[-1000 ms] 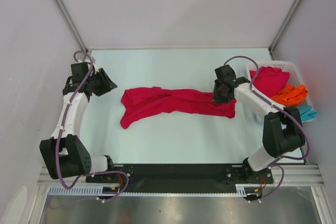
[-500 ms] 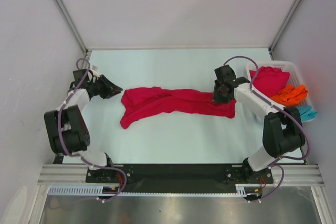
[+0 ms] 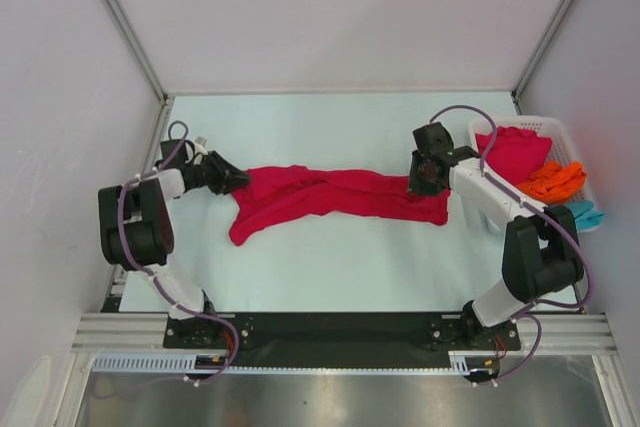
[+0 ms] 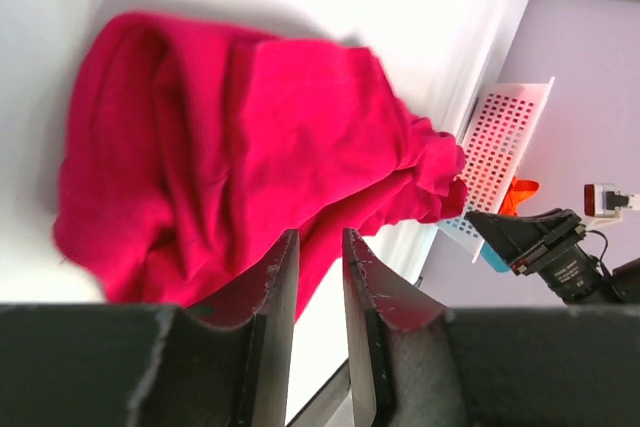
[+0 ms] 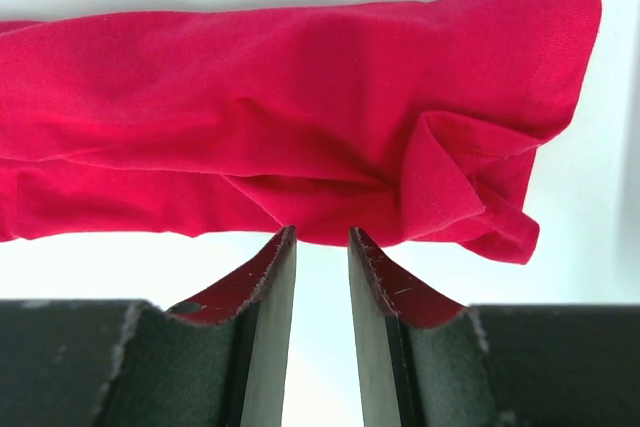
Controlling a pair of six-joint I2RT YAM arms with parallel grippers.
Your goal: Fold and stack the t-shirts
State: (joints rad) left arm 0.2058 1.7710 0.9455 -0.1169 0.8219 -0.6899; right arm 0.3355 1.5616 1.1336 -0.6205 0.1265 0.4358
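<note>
A crimson red t-shirt (image 3: pixel 335 194) lies bunched in a long strip across the middle of the table. My left gripper (image 3: pixel 236 180) sits low at the shirt's left end. In the left wrist view the fingers (image 4: pixel 275 287) stand a narrow gap apart with nothing between them, just short of the red cloth (image 4: pixel 230 147). My right gripper (image 3: pixel 424 183) is at the shirt's right end. Its tips (image 5: pixel 322 232) stand a narrow gap apart and empty at the near edge of the cloth (image 5: pixel 300 117). Another red shirt (image 3: pixel 512 152), an orange one (image 3: pixel 552 182) and a teal one (image 3: pixel 587 214) lie in and over the basket.
A white slatted plastic basket (image 3: pixel 563 133) stands at the table's right edge, close behind the right arm. It also shows in the left wrist view (image 4: pixel 500 142). Grey walls close the table on the left, back and right.
The left arm has folded down and its gripper has moved right and lower, up to the left end of the red shirt. The right gripper has barely shifted.
</note>
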